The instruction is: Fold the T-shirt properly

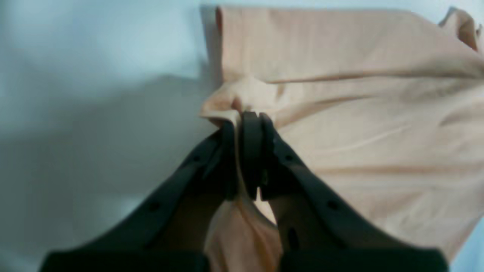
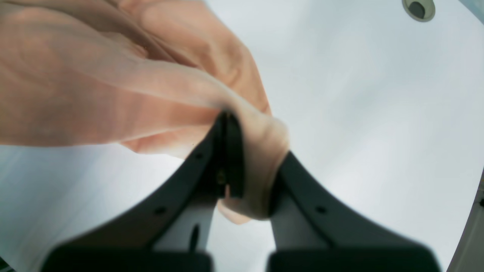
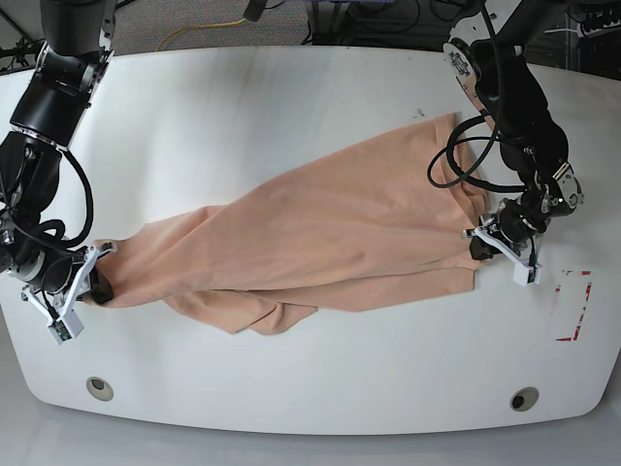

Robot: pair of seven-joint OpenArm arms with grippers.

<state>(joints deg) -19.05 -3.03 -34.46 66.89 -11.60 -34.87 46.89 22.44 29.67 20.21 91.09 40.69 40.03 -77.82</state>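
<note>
**T-shirt gripped at both ends across the table**

The peach T-shirt [image 3: 320, 238] is stretched in a long, wrinkled band across the middle of the white table [image 3: 291, 107], its broad part lying nearer the base view's right and narrowing toward that view's left. A loose fold is bunched along its near edge. No printed emblem is seen on the side facing up.

At the base view's right end, an edge of the cloth is clamped between the closed jaws of the left gripper [image 1: 247, 121], with fabric puckered at the fingertips. At the opposite end, the narrow gathered corner is pinched by the right gripper [image 2: 230, 124], and cloth is wrapped over one of its fingers.

A round hole [image 2: 418, 9] is set in the table near its edge.
</note>
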